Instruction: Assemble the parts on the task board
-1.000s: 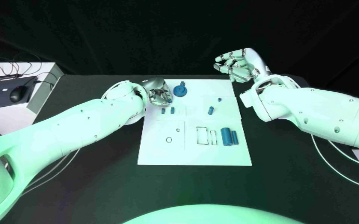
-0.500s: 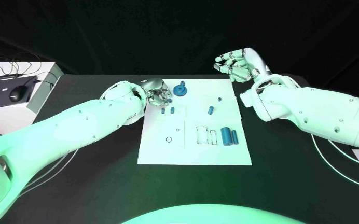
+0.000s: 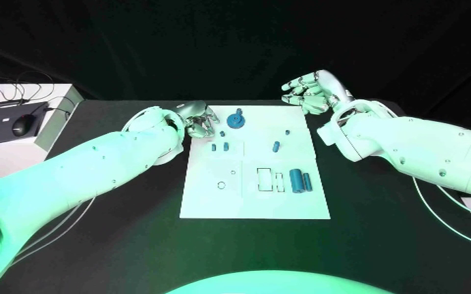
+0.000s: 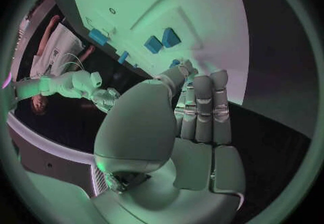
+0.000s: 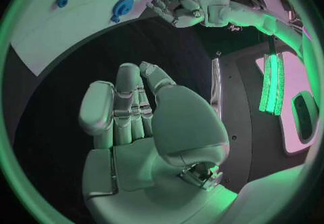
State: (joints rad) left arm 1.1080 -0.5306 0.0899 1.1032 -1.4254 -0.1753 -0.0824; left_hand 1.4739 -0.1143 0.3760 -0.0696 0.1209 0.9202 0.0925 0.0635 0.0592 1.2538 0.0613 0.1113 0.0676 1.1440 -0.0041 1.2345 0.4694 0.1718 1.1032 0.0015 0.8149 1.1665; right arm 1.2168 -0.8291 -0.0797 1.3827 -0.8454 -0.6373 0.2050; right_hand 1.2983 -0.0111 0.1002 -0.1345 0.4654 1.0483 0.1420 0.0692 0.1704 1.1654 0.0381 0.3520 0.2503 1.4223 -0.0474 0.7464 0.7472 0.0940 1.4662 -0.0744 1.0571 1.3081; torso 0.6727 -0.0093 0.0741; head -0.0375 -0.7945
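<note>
The white task board (image 3: 255,202) lies mid-table. On it are a round blue part with a peg (image 3: 235,120), two small blue blocks (image 3: 220,146), a short blue pin (image 3: 277,146) and two blue cylinders (image 3: 301,180) beside outlined slots. My left hand (image 3: 200,123) hovers at the board's far left corner, just left of the round part, fingers apart and holding nothing; the right wrist view shows this left hand (image 5: 177,8) spread near the round part (image 5: 123,5). My right hand (image 3: 310,92) is raised beyond the far right corner, empty, fingers loosely extended (image 5: 128,110).
A white box (image 3: 54,113) with a dark mouse (image 3: 22,124) and cables stands off the table's left edge. Black tabletop (image 3: 393,226) surrounds the board on all sides. A small ring mark (image 3: 222,184) sits on the board's near left.
My left hand has drawn slightly left, away from the round part. My right hand has dropped a little and shifted right. The parts have not moved.
</note>
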